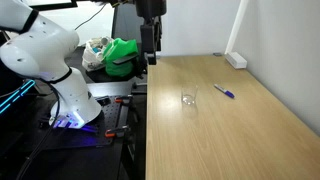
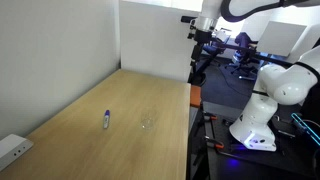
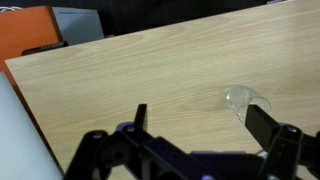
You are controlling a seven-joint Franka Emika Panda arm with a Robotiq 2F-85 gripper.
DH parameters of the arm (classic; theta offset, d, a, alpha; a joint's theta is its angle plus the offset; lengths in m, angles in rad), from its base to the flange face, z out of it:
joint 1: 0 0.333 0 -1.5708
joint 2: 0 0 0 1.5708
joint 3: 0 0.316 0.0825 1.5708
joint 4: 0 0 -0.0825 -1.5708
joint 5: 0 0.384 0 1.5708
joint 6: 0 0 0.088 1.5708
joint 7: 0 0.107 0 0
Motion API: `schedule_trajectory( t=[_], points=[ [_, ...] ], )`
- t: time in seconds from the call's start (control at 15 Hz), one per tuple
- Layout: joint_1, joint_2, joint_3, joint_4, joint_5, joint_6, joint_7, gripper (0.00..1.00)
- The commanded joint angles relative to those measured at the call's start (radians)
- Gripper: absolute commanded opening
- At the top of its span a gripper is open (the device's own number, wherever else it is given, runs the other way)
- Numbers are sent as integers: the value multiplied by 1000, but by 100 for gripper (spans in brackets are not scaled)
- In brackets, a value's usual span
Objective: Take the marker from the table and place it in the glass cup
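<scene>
The blue-purple marker (image 1: 224, 92) lies flat on the tan wood-grain table (image 1: 230, 135), a short way from the clear glass cup (image 1: 188, 99). Both show in both exterior views: the marker (image 2: 107, 120) and the faint cup (image 2: 146, 121) sit near the table's middle. My gripper (image 1: 150, 52) hangs high above the table's edge, far from both, and also shows in an exterior view (image 2: 201, 42). In the wrist view its fingers (image 3: 205, 125) are spread apart and empty, with the cup (image 3: 245, 100) beside one finger. The marker is mostly hidden behind the gripper in the wrist view.
A white rectangular block (image 1: 236, 60) lies at the table's far corner by the wall, and shows too in an exterior view (image 2: 12, 150). A green bag (image 1: 122, 55) and clutter sit beyond the table. The robot base (image 2: 262, 110) stands beside the table.
</scene>
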Motion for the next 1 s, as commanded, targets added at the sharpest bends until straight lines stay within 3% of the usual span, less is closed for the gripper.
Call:
schedule_trajectory(
  t=[0.0,0.93],
  points=[
    [-3,1,3,2,2,-2,-2,100],
    [4,14,23,-5,10,38,32,100]
  ],
)
